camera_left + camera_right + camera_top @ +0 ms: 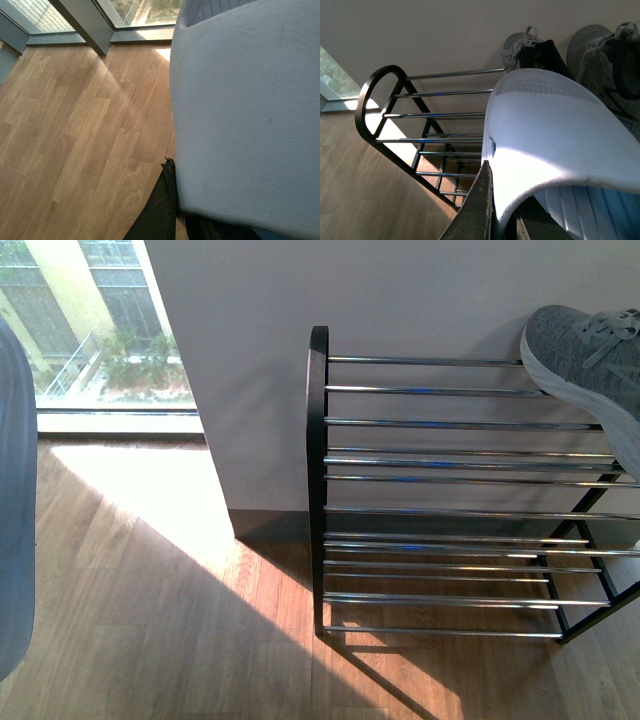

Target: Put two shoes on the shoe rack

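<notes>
Left gripper (175,212) clamped on strap edge of pale blue slide (250,125), held over wood floor (75,150), well left of shoe rack (450,480). Right gripper (502,212) pinching second slide (545,135) just beside rack's top tier. Right wrist view shows two grey sneakers (585,50) on top bars; front view catches only one.
</notes>
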Action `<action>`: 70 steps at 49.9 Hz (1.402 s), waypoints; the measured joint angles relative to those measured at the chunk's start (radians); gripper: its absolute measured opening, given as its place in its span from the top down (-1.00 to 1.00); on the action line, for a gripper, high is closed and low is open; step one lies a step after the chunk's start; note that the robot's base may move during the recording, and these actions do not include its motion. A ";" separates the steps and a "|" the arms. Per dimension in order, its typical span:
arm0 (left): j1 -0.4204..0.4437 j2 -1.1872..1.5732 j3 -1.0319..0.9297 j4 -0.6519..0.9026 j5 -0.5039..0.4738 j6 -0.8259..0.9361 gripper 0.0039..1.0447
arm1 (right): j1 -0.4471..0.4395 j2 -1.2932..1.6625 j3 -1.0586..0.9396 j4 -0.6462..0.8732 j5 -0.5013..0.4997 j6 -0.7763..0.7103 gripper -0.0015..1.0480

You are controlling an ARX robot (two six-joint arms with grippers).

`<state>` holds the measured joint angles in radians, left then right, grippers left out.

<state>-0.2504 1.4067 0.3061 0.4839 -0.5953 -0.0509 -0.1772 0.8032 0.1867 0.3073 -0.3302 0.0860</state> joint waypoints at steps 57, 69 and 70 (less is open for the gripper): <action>0.000 0.000 0.000 0.000 0.000 0.000 0.97 | 0.484 0.965 0.623 0.276 0.441 0.269 0.97; 0.000 0.000 0.000 0.000 0.000 0.000 0.97 | 0.460 1.169 0.751 0.289 0.466 0.277 0.97; 0.000 0.000 0.000 0.000 0.000 0.000 0.97 | 0.457 1.185 0.764 0.285 0.469 0.277 0.97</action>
<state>-0.2504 1.4067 0.3061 0.4839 -0.5953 -0.0509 0.2798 1.9881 0.9504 0.5919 0.1390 0.3634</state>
